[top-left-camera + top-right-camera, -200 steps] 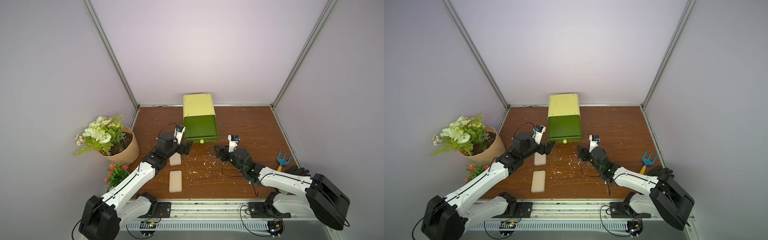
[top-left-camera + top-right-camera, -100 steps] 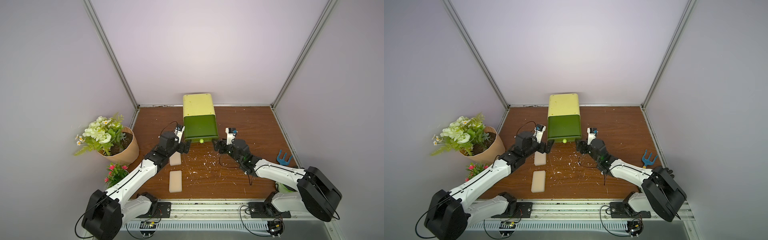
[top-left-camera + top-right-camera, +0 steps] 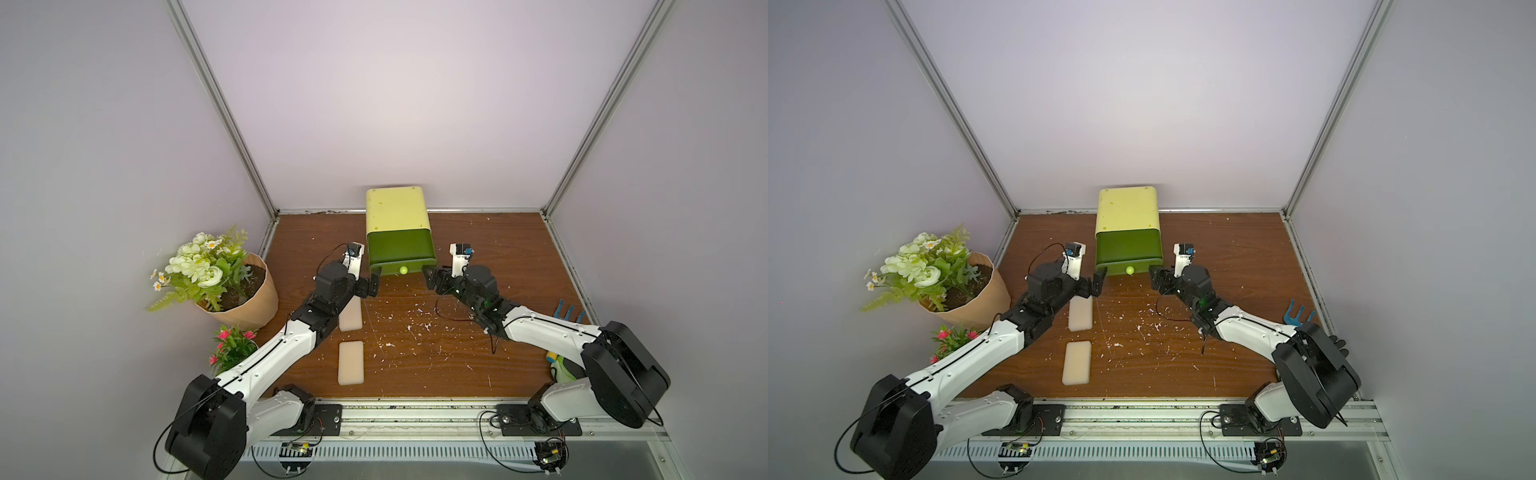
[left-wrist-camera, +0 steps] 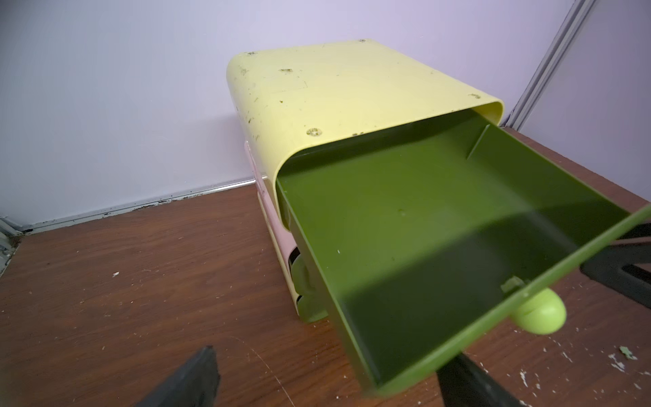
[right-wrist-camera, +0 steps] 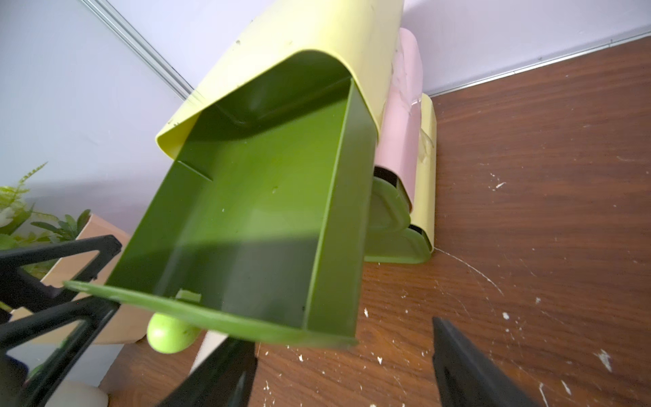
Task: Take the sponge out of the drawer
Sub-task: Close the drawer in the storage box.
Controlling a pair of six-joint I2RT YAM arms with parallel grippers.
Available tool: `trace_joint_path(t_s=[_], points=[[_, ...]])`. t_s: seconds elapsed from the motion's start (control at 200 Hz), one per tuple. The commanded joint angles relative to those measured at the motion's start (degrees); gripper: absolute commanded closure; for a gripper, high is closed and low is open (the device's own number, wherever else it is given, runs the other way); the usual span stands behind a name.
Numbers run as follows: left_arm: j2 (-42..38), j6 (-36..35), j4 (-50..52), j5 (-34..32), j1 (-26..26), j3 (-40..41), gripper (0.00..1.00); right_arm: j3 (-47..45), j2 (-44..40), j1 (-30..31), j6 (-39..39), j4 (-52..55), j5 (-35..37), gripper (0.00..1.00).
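**Grippers move up to the pulled-out drawer**

Both grippers have come forward since a second ago, the right one farther, and now flank the drawer front. Taking 12 o'clock as the back wall, the yellow cabinet (image 3: 396, 208) sits at 12 on the table (image 3: 478, 249). Its green drawer (image 3: 401, 249) is pulled out, and its floor is bare in both wrist views. The left gripper (image 3: 374, 281) hangs just beside the drawer's front corner, at 9 o'clock of the knob (image 3: 402, 270). The right gripper (image 3: 432, 280) hangs at 3 o'clock of it. Each has its jaws spread wide and grips nothing. The first sponge (image 3: 350, 318) lies on the table at 7 o'clock of the drawer front, partly under the left arm. The second sponge (image 3: 351, 362) lies apart from it, farther toward 6.
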State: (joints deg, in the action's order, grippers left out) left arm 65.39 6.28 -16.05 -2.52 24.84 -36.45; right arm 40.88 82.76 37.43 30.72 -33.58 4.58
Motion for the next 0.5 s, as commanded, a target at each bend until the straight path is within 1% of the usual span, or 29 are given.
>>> trace_joint_path(t_s=[0.0, 0.19, 0.495], points=[[1.58, 1.50, -5.00, -2.40, -0.95, 0.11, 0.00, 3.21, 1.51, -1.01, -0.58, -3.71, -1.35, 0.18], [5.81, 2.05, -6.98, -4.48, -1.63, -1.24, 0.00, 6.25, 5.06, -2.96, 0.33, -5.17, -3.43, 0.18], [10.66, 2.76, -13.17, -4.13, -3.41, -2.44, 0.00, 11.25, 11.71, -4.93, 2.17, -7.78, -6.70, 0.19]])
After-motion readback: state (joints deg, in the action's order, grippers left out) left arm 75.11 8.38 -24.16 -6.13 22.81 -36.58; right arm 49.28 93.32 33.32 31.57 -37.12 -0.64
